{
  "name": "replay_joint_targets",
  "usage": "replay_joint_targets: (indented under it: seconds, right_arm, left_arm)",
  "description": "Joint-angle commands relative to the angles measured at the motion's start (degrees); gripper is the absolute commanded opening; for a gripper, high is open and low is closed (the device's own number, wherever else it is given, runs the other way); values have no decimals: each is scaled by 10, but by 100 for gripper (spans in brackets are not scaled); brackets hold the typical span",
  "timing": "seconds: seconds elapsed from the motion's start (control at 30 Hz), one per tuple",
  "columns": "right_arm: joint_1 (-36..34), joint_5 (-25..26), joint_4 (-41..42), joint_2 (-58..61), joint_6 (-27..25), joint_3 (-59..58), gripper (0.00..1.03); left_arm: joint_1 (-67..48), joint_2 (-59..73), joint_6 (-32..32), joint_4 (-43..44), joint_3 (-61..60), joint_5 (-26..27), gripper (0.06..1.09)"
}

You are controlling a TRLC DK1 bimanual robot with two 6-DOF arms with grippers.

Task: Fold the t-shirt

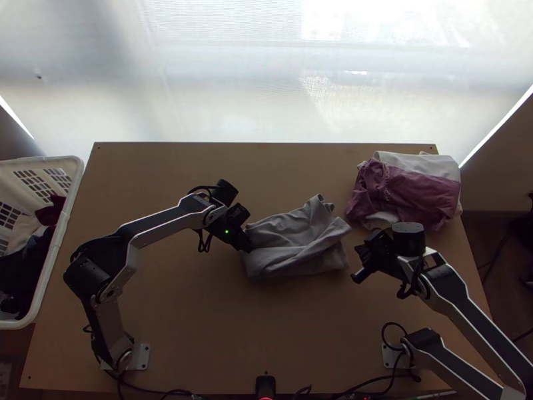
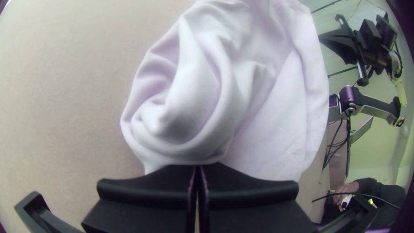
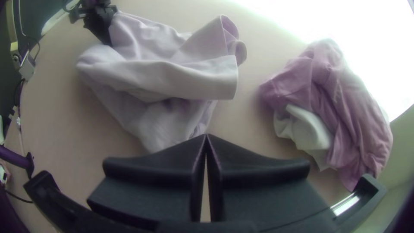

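1. T-shirt [image 1: 293,257], grey: mid-table, loosely doubled over and rumpled, edges uneven.
2. Your left gripper [image 2: 197,167]: clenched at the shirt's edge, apparently with cloth pinched, though the tips are buried.
3. Your right gripper [image 3: 206,137]: fingers together, holding nothing, near the shirt.
4. Done: a rough gathering into layers, perhaps half the job.
5. Outstanding, for you: smooth the creases, square the sides, make the closing fold.
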Motion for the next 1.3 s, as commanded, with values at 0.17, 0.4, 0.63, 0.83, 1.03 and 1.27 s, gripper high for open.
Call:
replay_joint_targets:
  seconds: [0.17, 0.4, 0.63, 0.83, 1.03, 1.27]
  right_arm:
    - [87, 1, -24, -69, 68, 25, 3]
    - [200, 22, 42, 6, 83, 52, 10]
    - [246, 38, 66, 68, 58, 70, 53]
    - [285, 40, 68, 103, 55, 84, 81]
    - [315, 40, 69, 142, 43, 120, 83]
    - [327, 40, 77, 176, 44, 152, 92]
  left_arm:
    - [-10, 1, -6, -18, 5, -1, 10]
    - [-10, -3, -5, -26, 6, -5, 10]
    - [-1, -32, -8, -20, 1, -61, 104]
    - [16, -53, -18, -21, 13, -64, 104]
    - [3, -84, -16, -67, 46, -58, 104]
    - [-6, -117, -22, -120, 54, -33, 104]
